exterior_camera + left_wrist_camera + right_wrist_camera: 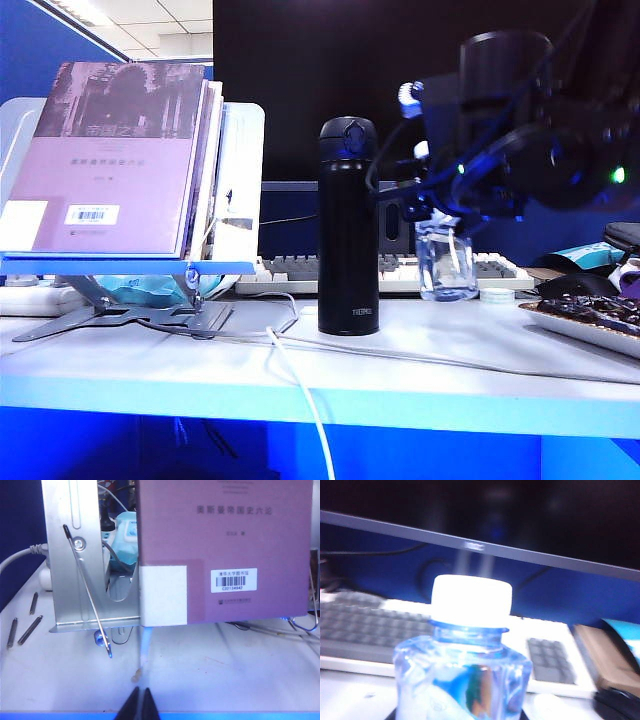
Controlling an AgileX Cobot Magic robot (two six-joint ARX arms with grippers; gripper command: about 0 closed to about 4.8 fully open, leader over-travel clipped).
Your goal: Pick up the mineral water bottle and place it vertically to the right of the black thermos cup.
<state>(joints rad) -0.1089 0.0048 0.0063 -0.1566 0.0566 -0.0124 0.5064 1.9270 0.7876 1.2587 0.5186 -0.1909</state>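
Purple-covered books lean on one grey stand at the worktop's left end. Left gripper hovers low near that stand, its tips pressed together with nothing between them. One black thermos cup stands upright near the middle, long axis vertical. Just right of it, apart, one mineral water bottle is upright, cap up; whether its base touches the pale worktop is unclear. Right gripper grasps its upper part from the side. Behind run one white keyboard and one dark monitor; ceiling panels show beyond.
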